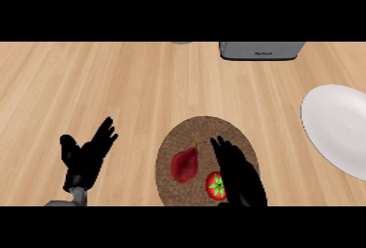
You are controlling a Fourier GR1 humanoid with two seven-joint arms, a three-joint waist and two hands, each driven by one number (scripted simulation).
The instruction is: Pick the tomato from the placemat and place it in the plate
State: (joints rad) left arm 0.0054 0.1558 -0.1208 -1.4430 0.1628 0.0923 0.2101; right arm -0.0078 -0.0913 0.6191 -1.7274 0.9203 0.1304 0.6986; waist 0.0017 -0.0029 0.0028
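Counter (107, 77): one, light wood, fills the view.

Plate (336, 127): one, white, at the right edge, partly cut off. Nothing on it.

Placemat (187, 133): one, round, brown, woven, lower centre, well apart from the plate.

Grey appliance (262, 50): one, at the top edge. Faint dark writing on its front, too small to read. A second small grey object (181, 42) just shows at the top edge; cannot tell what it is.

Hands: two, black. Left hand (84, 154) lower left, off the mat, fingers straight and spread, holding nothing. Right hand (239, 174) over the mat's right side, fingers straight and together, just beside the tomato, not curled round it.

Dark red pear-shaped item (185, 164): one, on the mat, left of the tomato.

Tomato (215, 186): one, red, green stem, on the mat's lower part.
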